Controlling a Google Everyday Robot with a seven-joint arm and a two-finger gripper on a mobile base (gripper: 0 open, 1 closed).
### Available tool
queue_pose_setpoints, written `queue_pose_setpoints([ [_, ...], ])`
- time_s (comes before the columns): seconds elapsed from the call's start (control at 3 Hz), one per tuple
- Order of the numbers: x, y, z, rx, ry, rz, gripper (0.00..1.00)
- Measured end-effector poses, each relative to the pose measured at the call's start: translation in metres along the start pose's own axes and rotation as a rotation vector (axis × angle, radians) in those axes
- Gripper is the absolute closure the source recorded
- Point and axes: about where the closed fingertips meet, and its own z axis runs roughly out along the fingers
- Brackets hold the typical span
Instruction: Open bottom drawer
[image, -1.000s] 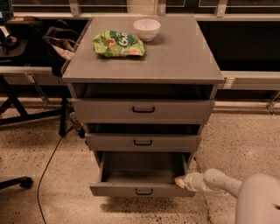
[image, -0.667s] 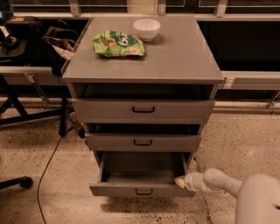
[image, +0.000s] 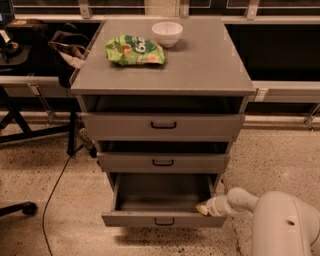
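Observation:
The grey cabinet (image: 165, 65) has three flat drawer fronts with small black bar handles. The bottom drawer (image: 162, 219) stands pulled well out, its inside showing and nothing visible in it; its handle (image: 164, 221) is free. The top drawer (image: 163, 126) and the middle drawer (image: 163, 163) stand slightly out. My gripper (image: 204, 208) is at the right end of the bottom drawer, its tip at the top edge of the front panel, on the end of my white arm (image: 240, 200) coming from the lower right.
A green snack bag (image: 134, 50) and a white bowl (image: 167, 33) sit on the cabinet top. A black cable (image: 60, 175) runs over the speckled floor at left, near a chair base (image: 17, 207). A dark bag (image: 70, 52) hangs at the cabinet's left.

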Motion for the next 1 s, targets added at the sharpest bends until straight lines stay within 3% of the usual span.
queue_pose_setpoints([
  [0.33,0.006,0.005,0.011,-0.057,0.027,-0.035,1.00],
  [0.67,0.004,0.006,0.007,-0.057,0.027,-0.035,1.00],
  [1.0,0.014,0.014,0.005,-0.099,0.023,-0.048,1.00],
])
